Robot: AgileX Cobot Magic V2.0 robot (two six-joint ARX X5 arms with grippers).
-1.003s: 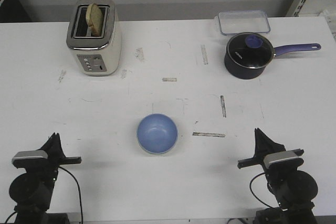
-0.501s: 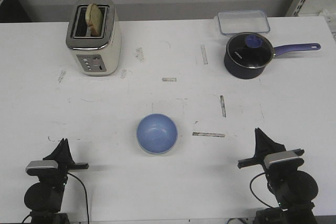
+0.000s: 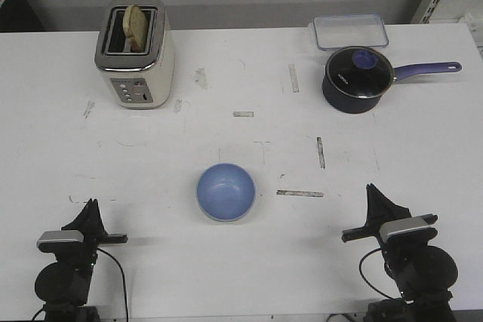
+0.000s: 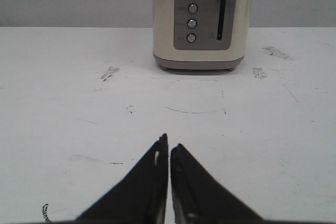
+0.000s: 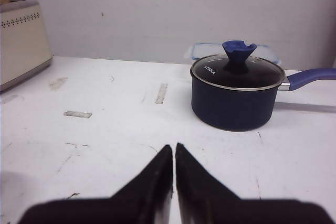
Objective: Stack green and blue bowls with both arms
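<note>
The light blue bowl (image 3: 226, 192) sits upright on the white table (image 3: 241, 262), midway between the two arms. No green bowl shows on its own in any view. My left gripper (image 3: 91, 205) is shut and empty near the front left edge, well left of the bowl. In the left wrist view it (image 4: 168, 142) points at bare table, jaws together. My right gripper (image 3: 370, 189) is shut and empty near the front right edge, right of the bowl. In the right wrist view it (image 5: 174, 148) also has its jaws together over bare table.
A cream toaster (image 3: 134, 54) with bread in it stands at the back left, straight ahead of the left gripper (image 4: 202, 19). A dark navy saucepan (image 3: 358, 79) with a glass lid and a clear container (image 3: 351, 32) stand at the back right. The saucepan (image 5: 236, 95) is ahead of the right gripper.
The left arm dropped back toward the table's front edge and a little to the right between the earliest frame and the middle one, and has been still since. The right arm and bowl have not moved.
</note>
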